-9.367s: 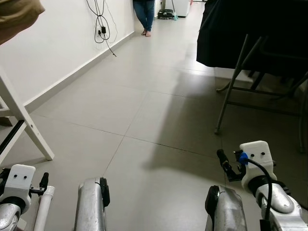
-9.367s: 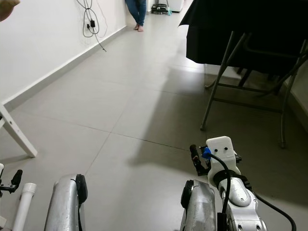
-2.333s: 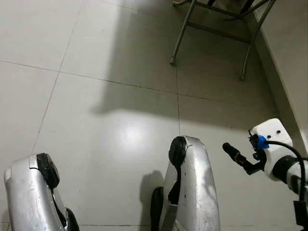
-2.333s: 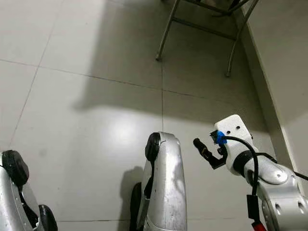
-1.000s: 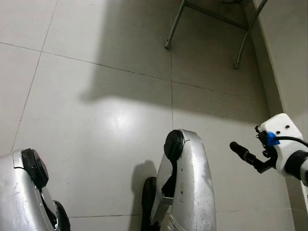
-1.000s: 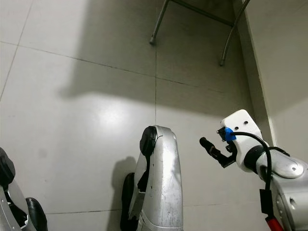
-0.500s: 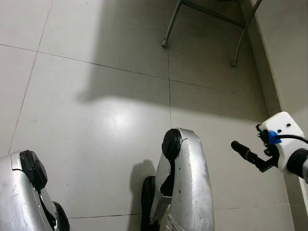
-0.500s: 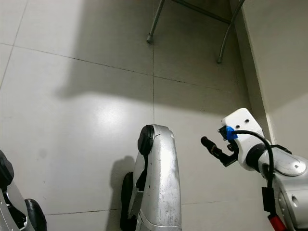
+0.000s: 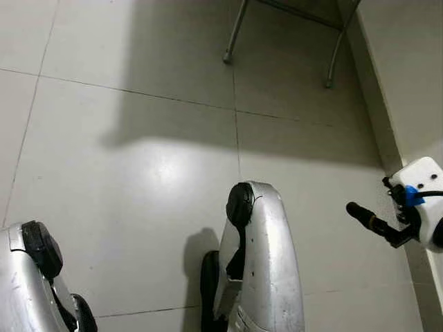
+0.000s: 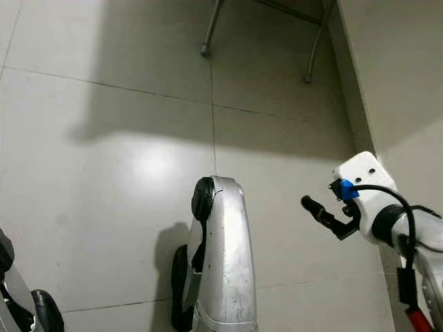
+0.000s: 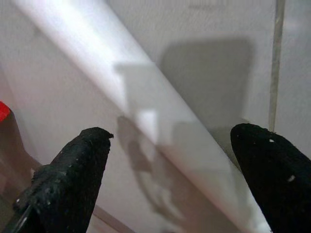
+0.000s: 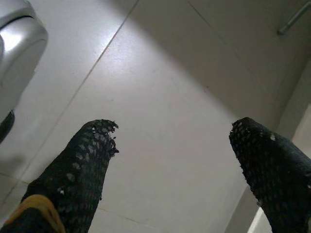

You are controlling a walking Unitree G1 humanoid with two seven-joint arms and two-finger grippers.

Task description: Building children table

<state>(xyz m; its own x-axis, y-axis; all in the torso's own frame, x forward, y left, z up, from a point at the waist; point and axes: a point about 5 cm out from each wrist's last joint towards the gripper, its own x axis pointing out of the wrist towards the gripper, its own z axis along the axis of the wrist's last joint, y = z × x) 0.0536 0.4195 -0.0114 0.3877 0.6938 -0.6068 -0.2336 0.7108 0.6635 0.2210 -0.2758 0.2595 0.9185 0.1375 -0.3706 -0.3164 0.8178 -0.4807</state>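
Jaws of right gripper (image 12: pixel 172 145) apart above tiled floor (image 9: pixel 138 180)

Uneven indoor lighting. A bright glare patch lies on the glossy pale grey tiled floor (image 9: pixel 163 169), bordered by a broad dark shadow. Head views are sharp; left wrist view is blurred, close-range and defocused.

floor (image 9: pixel 138 173): pale glazed tile, glossy, thin dark grout lines
legs (image 9: pixel 266 263): brushed silver metal, smooth, black joint caps
right gripper (image 12: pixel 180 160): fingers (image 12: pixel 85 165) matt black, rough netted texture
wrist housing (image 10: pixel 363 183): white plastic, matt
frame (image 9: pixel 235 31): grey metal tube, smooth
left gripper (image 11: pixel 167 170): matt black fingers; white smooth bar (image 11: pixel 146 111) between them
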